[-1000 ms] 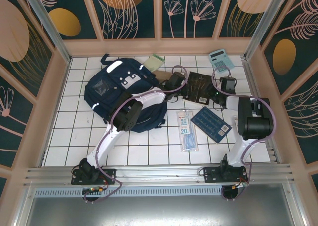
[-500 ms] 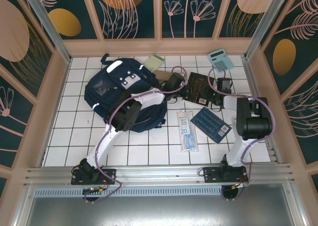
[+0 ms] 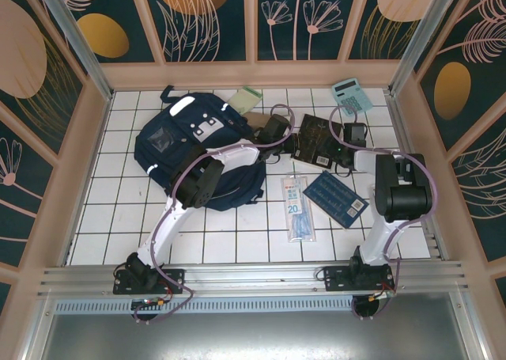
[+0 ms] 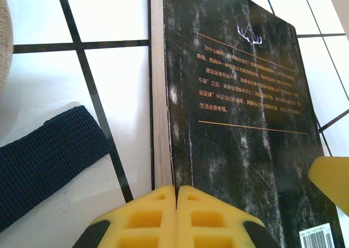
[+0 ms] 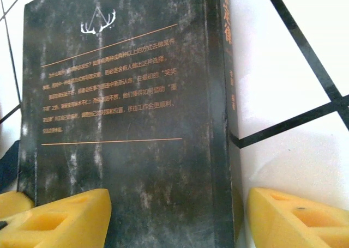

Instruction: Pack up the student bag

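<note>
Book [image 3: 316,138] right of student bag [image 3: 158,150]; calculator [image 3: 353,96] behind book.

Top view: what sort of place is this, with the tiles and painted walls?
Probably a staged robot test booth: a white tiled tabletop boxed in by leaf-painted panels, two arms bolted to a metal rail, and school things laid out, such as the student bag and a calculator.

Black book [image 4: 240,122] — white antler sign, orange Chinese lines; clear packet [image 3: 299,206] — "20".
</note>
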Action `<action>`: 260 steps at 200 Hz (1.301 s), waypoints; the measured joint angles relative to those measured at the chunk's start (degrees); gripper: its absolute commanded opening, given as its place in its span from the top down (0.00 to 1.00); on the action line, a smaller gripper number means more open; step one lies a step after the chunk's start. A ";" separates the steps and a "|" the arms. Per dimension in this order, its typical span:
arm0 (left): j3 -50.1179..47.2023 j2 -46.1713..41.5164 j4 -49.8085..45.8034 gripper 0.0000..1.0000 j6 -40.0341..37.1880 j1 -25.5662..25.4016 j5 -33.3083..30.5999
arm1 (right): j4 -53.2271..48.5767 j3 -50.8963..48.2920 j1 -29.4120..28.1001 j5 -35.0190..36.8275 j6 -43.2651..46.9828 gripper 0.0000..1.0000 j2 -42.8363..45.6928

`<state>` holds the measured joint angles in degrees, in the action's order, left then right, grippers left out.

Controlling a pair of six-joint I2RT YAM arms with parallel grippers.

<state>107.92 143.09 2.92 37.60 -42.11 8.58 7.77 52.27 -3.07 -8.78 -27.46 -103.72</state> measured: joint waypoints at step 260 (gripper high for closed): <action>0.02 0.26 0.48 0.93 0.63 2.93 -0.11 | 19.82 -5.22 1.31 -16.85 -3.63 0.38 -0.31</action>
<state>107.94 143.35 3.40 38.24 -39.18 8.47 27.59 47.05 -1.76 -25.63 -31.09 -104.03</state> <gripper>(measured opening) 0.067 0.623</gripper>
